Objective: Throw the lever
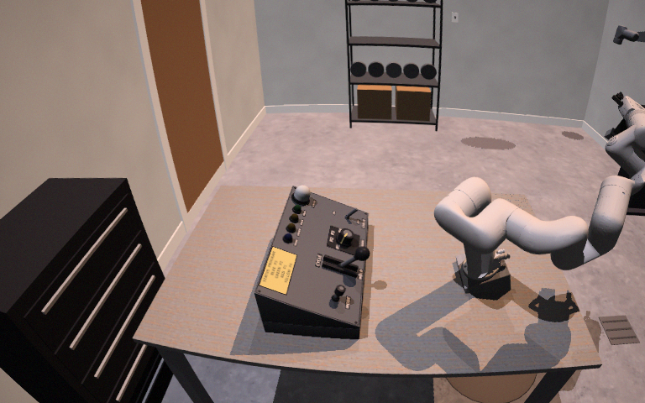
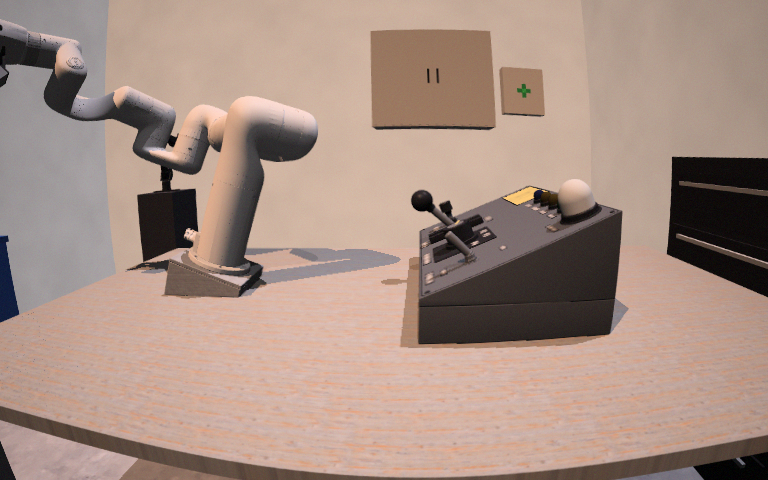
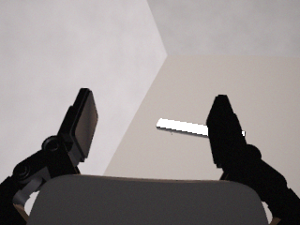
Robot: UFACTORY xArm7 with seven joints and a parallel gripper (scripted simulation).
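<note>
Presently we find the black two-fingered hand (image 3: 153,127) fully open, holding nothing, facing bare walls. The black ball-topped lever (image 1: 353,258) stands on the grey sloped console (image 1: 304,265), at nine o'clock from the white arm's base (image 1: 499,285) on the wooden table (image 1: 213,285).

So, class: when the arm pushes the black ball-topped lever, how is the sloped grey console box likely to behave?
The sloped grey console box stands free on the wooden table, so a hard shove would probably slide it. The black ball-topped lever stands high above the panel, so a sideways push there may tip the box. Its broad base probably resists gentle force.
</note>
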